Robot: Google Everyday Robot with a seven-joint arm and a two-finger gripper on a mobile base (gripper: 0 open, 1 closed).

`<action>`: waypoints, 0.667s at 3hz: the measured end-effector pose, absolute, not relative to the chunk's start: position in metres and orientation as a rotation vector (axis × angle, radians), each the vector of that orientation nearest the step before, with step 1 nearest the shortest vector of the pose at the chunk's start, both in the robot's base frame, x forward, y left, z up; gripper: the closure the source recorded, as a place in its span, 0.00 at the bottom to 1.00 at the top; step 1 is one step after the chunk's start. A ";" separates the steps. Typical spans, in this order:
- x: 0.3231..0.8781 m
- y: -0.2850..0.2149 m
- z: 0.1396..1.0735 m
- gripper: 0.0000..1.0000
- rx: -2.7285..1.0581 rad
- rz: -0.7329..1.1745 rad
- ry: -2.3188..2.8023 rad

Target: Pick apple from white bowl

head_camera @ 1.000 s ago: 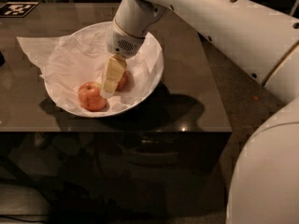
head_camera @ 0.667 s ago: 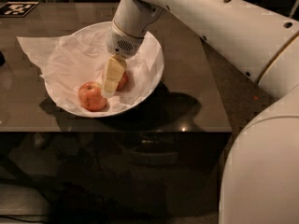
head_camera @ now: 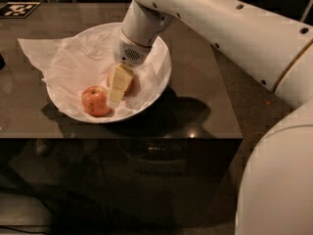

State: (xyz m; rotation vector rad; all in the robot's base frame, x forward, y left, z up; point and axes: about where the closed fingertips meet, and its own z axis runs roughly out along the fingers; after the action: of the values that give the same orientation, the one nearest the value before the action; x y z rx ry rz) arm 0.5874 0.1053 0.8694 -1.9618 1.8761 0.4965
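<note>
The white bowl [head_camera: 159,84] stands on the dark table, lined with a wrinkly white paper sheet [head_camera: 73,62]. Two apples lie in it. The apple [head_camera: 133,86], deeper red, lies right of the bowl's middle, and only its left and right sides show. My gripper [head_camera: 120,91] reaches down into the bowl from the upper right and sits right on this apple, covering most of it. A paler pinkish-orange apple [head_camera: 95,101] lies uncovered to the left, just beside the gripper's tip.
The dark glossy table [head_camera: 205,106] ends in a front edge just below the bowl. A black-and-white marker tag [head_camera: 17,9] lies at the far left corner. My white arm [head_camera: 230,28] spans the upper right, and my body fills the lower right.
</note>
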 end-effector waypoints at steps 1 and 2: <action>0.580 0.103 0.862 0.00 -1.922 0.525 1.900; 0.575 0.104 0.854 0.19 -1.913 0.525 1.912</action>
State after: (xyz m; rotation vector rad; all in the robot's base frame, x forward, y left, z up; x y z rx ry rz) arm 0.5751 0.1037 0.8542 -1.9135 1.9118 0.5249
